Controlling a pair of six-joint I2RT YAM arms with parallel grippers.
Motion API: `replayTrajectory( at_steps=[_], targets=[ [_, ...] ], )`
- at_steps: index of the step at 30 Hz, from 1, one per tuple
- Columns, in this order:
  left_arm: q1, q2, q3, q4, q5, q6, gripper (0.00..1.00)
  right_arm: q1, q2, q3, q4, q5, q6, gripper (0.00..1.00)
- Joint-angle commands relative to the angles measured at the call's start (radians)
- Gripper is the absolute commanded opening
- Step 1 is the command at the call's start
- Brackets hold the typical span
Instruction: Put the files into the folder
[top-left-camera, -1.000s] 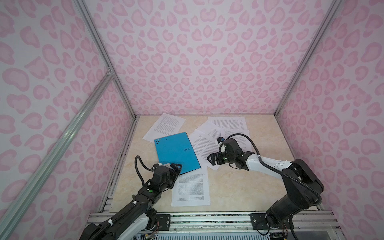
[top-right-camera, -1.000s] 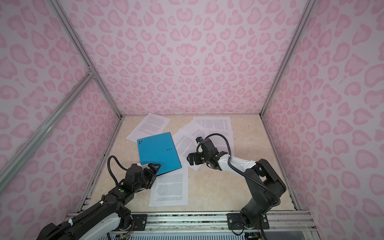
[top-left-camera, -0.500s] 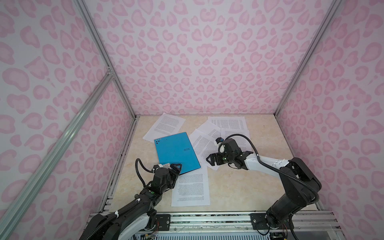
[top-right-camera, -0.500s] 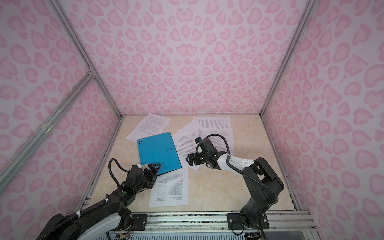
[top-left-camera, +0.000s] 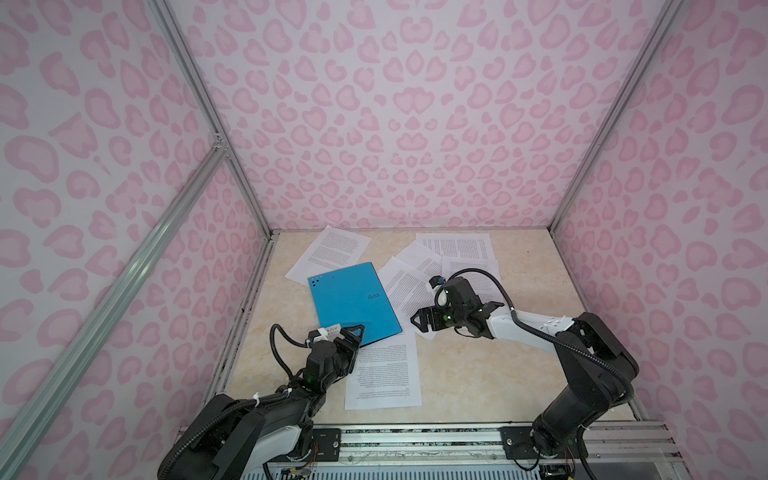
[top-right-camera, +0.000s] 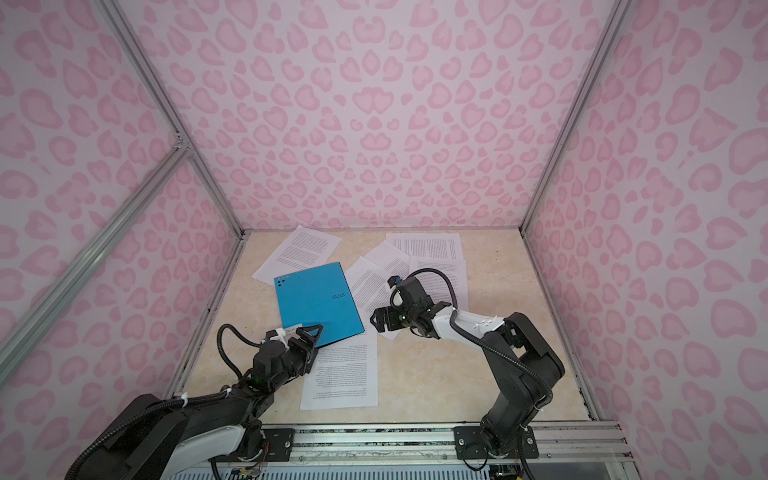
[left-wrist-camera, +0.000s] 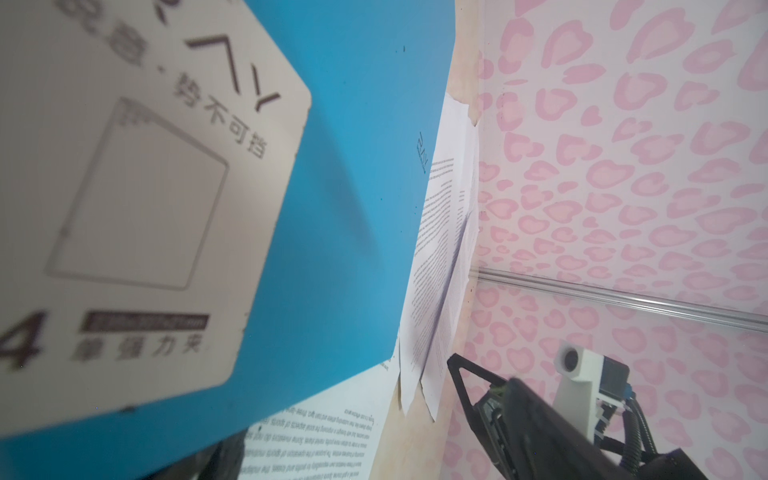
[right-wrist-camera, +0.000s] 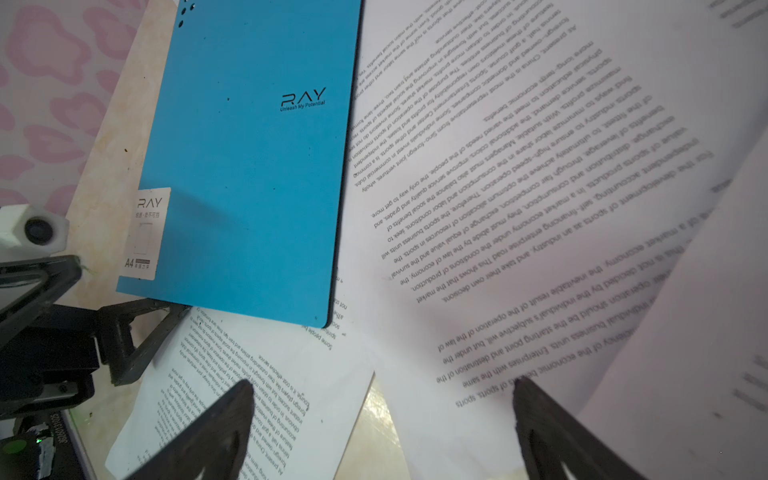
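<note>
The blue folder (top-left-camera: 352, 300) (right-wrist-camera: 253, 166) lies closed on the table, with a white label (left-wrist-camera: 124, 187) on its near left corner. The files are loose printed sheets. One (top-left-camera: 328, 252) is tucked under the folder's far edge, several (top-left-camera: 455, 249) overlap to its right, and one (top-left-camera: 382, 374) lies in front. My left gripper (top-left-camera: 347, 331) (top-right-camera: 309, 331) is open at the labelled corner, and one finger (right-wrist-camera: 137, 340) reaches under the folder's near edge. My right gripper (top-left-camera: 419, 322) (right-wrist-camera: 382, 386) hangs open just above the sheets right of the folder and holds nothing.
Pink patterned walls close in the marble-look table (top-left-camera: 478, 374) on three sides. A metal rail (top-left-camera: 415, 440) carrying both arm bases runs along the front. Bare tabletop shows at the front right and along the left wall.
My left arm has shifted at the elbow while its gripper stays at the folder's corner. My right gripper has edged slightly toward the folder. Both stay open.
</note>
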Motion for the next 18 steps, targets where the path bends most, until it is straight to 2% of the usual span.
replayTrajectory(
  at_steps=[1, 9, 13, 18],
  targets=[
    [-0.002, 0.03, 0.0, 0.132, -0.005, -0.011, 0.96, 0.003, 0.01, 0.008, 0.014, -0.011, 0.004, 0.97],
    [-0.004, 0.19, -0.005, 0.393, -0.01, 0.001, 0.97, 0.004, 0.013, 0.011, 0.008, -0.017, 0.003, 0.96],
    [-0.004, 0.305, -0.008, 0.599, -0.015, 0.016, 1.0, 0.005, 0.01, 0.012, 0.008, -0.019, 0.0, 0.96],
    [-0.006, 0.405, 0.02, 0.731, -0.009, 0.051, 0.96, 0.005, 0.002, 0.01, 0.009, -0.021, -0.001, 0.96]
  ],
)
